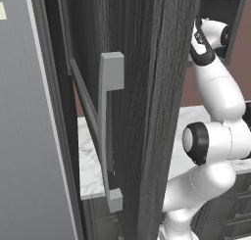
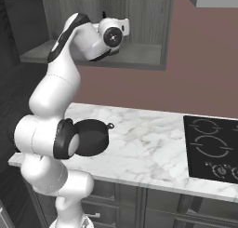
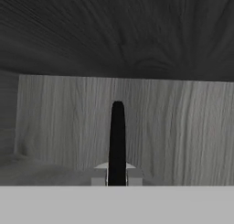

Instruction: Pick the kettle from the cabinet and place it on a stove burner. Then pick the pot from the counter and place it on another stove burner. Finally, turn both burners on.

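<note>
From the left base view, the cabinet [image 1: 147, 87] door hid the gripper. From the right, the pot [image 2: 90, 137] sat on the counter [image 2: 139, 143] below it. In the hand view, narrowed jaws pinched the kettle [image 3: 117, 145] handle inside the cabinet; a careless withdrawal might clip the frame.

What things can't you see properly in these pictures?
- Kettle: in the hand view just a thin black strip, probably its handle, shows in the shut gripper; its body is out of frame.
- Pot: in the right base view the arm's elbow covers its left side.
- Stove burners: cut off by the right edge there.
- Counter: the cabinet door hides most of it in the left base view.
</note>
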